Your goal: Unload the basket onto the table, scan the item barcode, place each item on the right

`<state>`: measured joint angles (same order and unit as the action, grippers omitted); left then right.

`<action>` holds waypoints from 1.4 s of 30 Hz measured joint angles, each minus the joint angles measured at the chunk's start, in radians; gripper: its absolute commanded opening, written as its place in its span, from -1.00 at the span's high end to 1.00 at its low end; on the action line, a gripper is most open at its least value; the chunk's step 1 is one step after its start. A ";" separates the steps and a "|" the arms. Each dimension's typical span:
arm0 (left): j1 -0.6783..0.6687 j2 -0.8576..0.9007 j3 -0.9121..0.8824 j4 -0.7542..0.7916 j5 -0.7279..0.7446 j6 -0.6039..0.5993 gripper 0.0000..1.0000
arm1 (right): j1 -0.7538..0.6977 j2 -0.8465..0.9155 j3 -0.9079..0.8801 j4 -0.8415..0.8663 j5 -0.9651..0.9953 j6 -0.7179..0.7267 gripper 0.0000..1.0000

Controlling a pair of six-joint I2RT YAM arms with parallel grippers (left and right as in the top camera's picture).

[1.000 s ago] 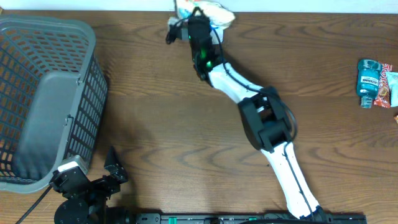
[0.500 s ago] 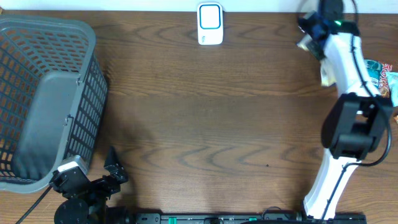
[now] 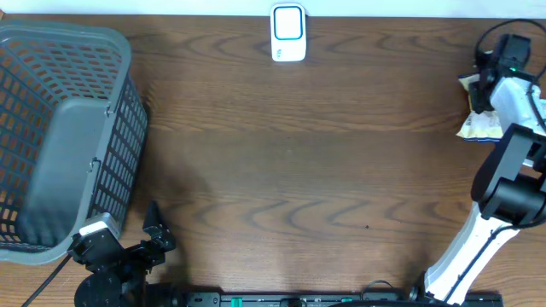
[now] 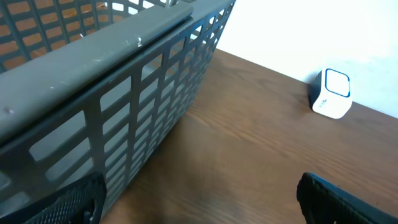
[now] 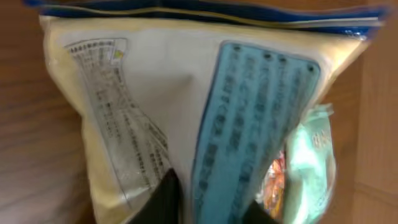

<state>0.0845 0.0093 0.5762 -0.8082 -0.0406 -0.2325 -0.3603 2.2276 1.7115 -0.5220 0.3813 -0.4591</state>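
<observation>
- At the right edge of the table (image 3: 281, 170), the right gripper (image 3: 486, 87) now hangs over the pale yellow packet (image 3: 478, 126). A second ago it held that packet at the middle of the far edge, over the spot where the white scanner (image 3: 288, 32) stands.
- With the arm swung away, the scanner is uncovered and nothing is in front of it.
- The right wrist view is filled by the packet (image 5: 155, 112), printed back panel up, with a greenish wrapper (image 5: 305, 168) partly under its right side. A dark finger shows at the bottom, but I cannot tell whether the jaws clamp the packet or have let go.
- The left gripper (image 3: 158, 228) has not moved from the near-left corner. It sits beside the grey basket (image 3: 77, 128) with its fingers spread wide and nothing between them.
- My reading is that the pass over the scanner is finished and this packet is being put down with the other goods. If so, what remains is a clean release and picking the next item. Whether the scan registered cannot be seen.
</observation>
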 measured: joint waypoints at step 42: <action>0.000 0.000 0.000 0.000 0.000 0.000 -0.96 | 0.439 -0.821 0.047 -0.327 -0.757 0.636 -0.99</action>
<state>0.0845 0.0093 0.5762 -0.8082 -0.0406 -0.2325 0.0784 1.4071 1.7588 -0.8490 -0.3756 0.1764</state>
